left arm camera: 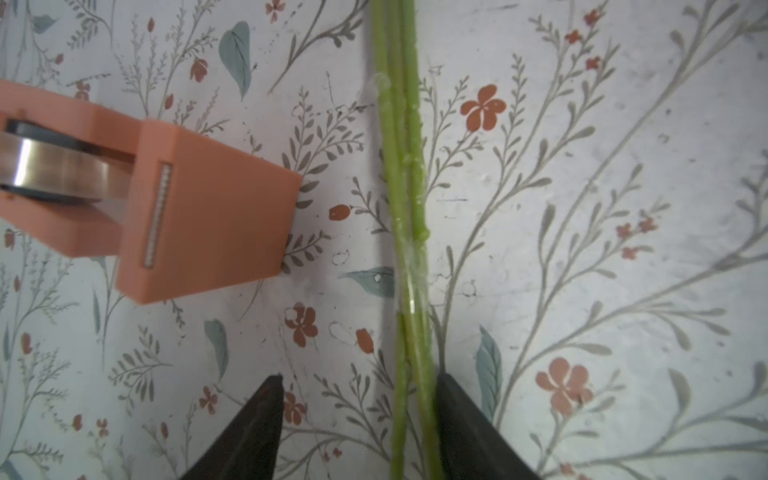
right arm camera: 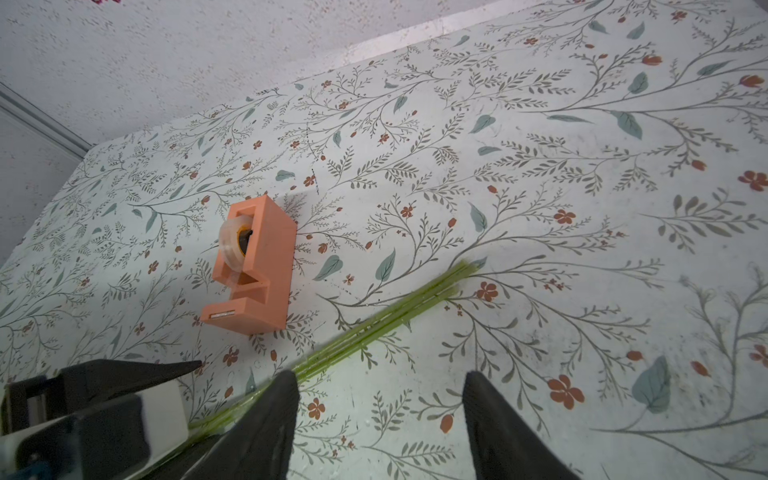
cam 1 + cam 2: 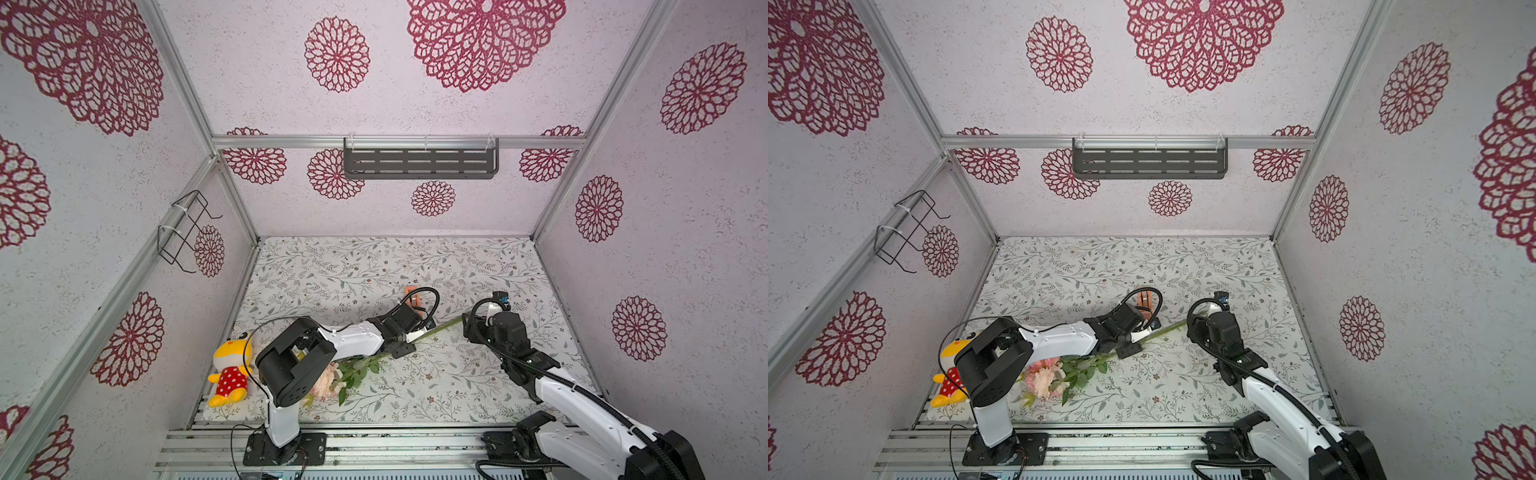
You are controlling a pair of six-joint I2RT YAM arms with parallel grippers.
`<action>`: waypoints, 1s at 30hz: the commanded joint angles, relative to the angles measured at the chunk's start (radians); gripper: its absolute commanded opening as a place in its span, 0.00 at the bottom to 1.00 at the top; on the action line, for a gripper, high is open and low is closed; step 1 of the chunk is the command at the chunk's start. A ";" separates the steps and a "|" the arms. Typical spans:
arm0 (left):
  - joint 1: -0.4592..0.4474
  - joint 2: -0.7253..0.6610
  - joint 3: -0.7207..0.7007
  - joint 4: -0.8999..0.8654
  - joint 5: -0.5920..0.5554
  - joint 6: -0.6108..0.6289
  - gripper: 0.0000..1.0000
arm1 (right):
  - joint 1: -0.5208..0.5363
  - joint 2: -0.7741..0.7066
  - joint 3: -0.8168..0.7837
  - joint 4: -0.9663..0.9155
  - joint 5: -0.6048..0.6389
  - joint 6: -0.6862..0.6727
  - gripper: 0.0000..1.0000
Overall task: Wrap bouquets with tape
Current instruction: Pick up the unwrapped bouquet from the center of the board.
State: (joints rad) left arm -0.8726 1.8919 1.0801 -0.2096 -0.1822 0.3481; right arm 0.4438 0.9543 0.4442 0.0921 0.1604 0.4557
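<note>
The bouquets lie as one bunch across the table, with pink and peach blooms (image 3: 328, 382) at the front left. Its long green stems (image 1: 405, 232) run toward the middle. My left gripper (image 1: 361, 415) is open astride those stems: they rest against one finger, and a gap shows before the other. A clear film wraps part of the stems just ahead of the jaws. The tape (image 2: 232, 245) sits in its orange dispenser (image 2: 257, 270) beside the stems and appears in a top view as the dispenser (image 3: 411, 298). My right gripper (image 2: 382, 399) hangs open near the stem tips with nothing between its fingers.
A yellow plush toy in a red dotted dress (image 3: 230, 370) lies at the table's front left, beside the left arm's base. A black wire rack (image 3: 187, 232) hangs on the left wall. A grey slotted shelf (image 3: 419, 160) is mounted on the back wall.
</note>
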 commanded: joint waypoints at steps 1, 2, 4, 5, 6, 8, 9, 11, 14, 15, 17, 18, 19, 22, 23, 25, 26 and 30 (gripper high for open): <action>-0.005 0.059 -0.002 -0.055 -0.016 0.028 0.42 | -0.005 -0.002 0.016 0.027 -0.012 -0.036 0.66; -0.005 0.061 -0.001 -0.062 -0.017 0.031 0.37 | -0.004 0.000 0.020 0.029 -0.015 -0.044 0.66; 0.002 0.053 -0.008 -0.071 0.004 0.046 0.21 | -0.004 0.009 0.036 0.027 -0.042 -0.069 0.65; 0.007 0.044 -0.014 -0.068 0.010 0.052 0.13 | -0.004 0.013 0.046 0.026 -0.070 -0.095 0.65; 0.013 0.036 -0.021 -0.060 0.020 0.055 0.10 | -0.005 0.016 0.053 0.026 -0.094 -0.117 0.65; 0.025 0.014 -0.029 -0.065 0.048 0.076 0.06 | -0.004 0.017 0.056 0.033 -0.123 -0.161 0.66; 0.031 0.005 -0.029 -0.062 0.050 0.079 0.04 | -0.004 0.016 0.053 0.040 -0.134 -0.181 0.66; 0.044 -0.016 -0.031 -0.079 0.076 0.098 0.00 | -0.004 0.011 0.044 0.061 -0.149 -0.234 0.67; 0.062 -0.049 -0.036 -0.085 0.102 0.120 0.00 | -0.005 0.012 0.050 0.069 -0.185 -0.315 0.67; 0.068 -0.067 -0.034 -0.090 0.111 0.129 0.00 | -0.004 0.011 0.053 0.074 -0.206 -0.349 0.67; 0.079 -0.108 -0.038 -0.101 0.131 0.146 0.00 | -0.004 0.002 0.048 0.097 -0.261 -0.416 0.66; 0.084 -0.134 -0.041 -0.104 0.149 0.158 0.00 | -0.004 -0.007 0.034 0.130 -0.304 -0.460 0.65; 0.089 -0.164 -0.042 -0.114 0.162 0.172 0.00 | -0.003 -0.020 0.016 0.168 -0.341 -0.502 0.65; 0.093 -0.241 -0.046 -0.132 0.179 0.215 0.00 | 0.001 -0.058 -0.030 0.273 -0.467 -0.616 0.65; 0.093 -0.258 -0.044 -0.141 0.187 0.233 0.00 | 0.003 -0.064 -0.036 0.287 -0.504 -0.654 0.65; 0.093 -0.285 -0.026 -0.177 0.195 0.268 0.00 | 0.014 -0.069 -0.031 0.296 -0.569 -0.745 0.65; 0.095 -0.294 -0.016 -0.190 0.194 0.274 0.00 | 0.018 -0.063 -0.026 0.295 -0.579 -0.779 0.66; 0.098 -0.329 0.048 -0.292 0.239 0.331 0.00 | 0.077 -0.036 0.059 0.181 -0.528 -0.939 0.66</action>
State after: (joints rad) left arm -0.7811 1.5959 1.0855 -0.4149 0.0090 0.6033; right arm 0.4923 0.9157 0.4355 0.2871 -0.3386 -0.3099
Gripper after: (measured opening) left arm 0.076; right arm 0.659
